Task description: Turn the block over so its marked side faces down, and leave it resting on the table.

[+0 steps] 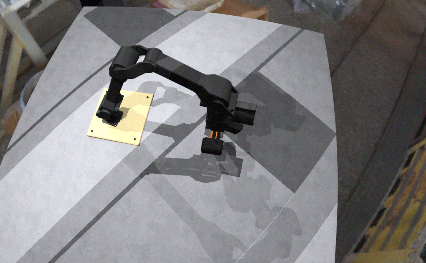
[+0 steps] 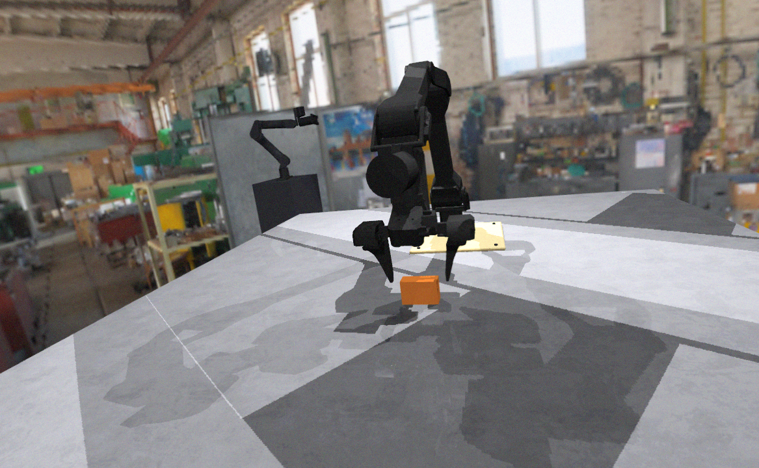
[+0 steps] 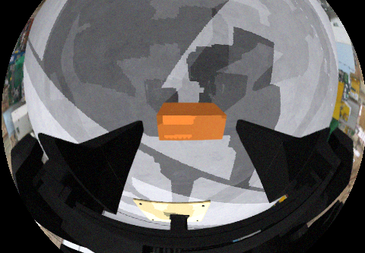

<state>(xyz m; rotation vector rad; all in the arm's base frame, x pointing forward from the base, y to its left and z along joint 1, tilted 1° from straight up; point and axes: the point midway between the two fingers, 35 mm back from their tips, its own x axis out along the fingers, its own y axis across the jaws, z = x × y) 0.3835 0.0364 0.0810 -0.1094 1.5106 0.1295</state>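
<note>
A plain orange block (image 1: 211, 134) (image 2: 419, 290) (image 3: 191, 125) stands on a long narrow side on the grey table (image 1: 162, 235) (image 2: 323, 442). In the top view the gripper partly hides it. I can make out no mark on the faces that show. My gripper (image 2: 420, 280) (image 3: 191, 124) is open and empty, pointing down over the block. In the wrist view one fingertip is left of the block and one right, with a gap on each side. In the exterior view the fingertips are near the height of its top edge.
The arm's base stands on a pale yellow plate (image 1: 127, 134) (image 2: 490, 235) (image 3: 198, 209) behind the block, as the exterior camera looks. Shadows of the arm fall across the table around the block.
</note>
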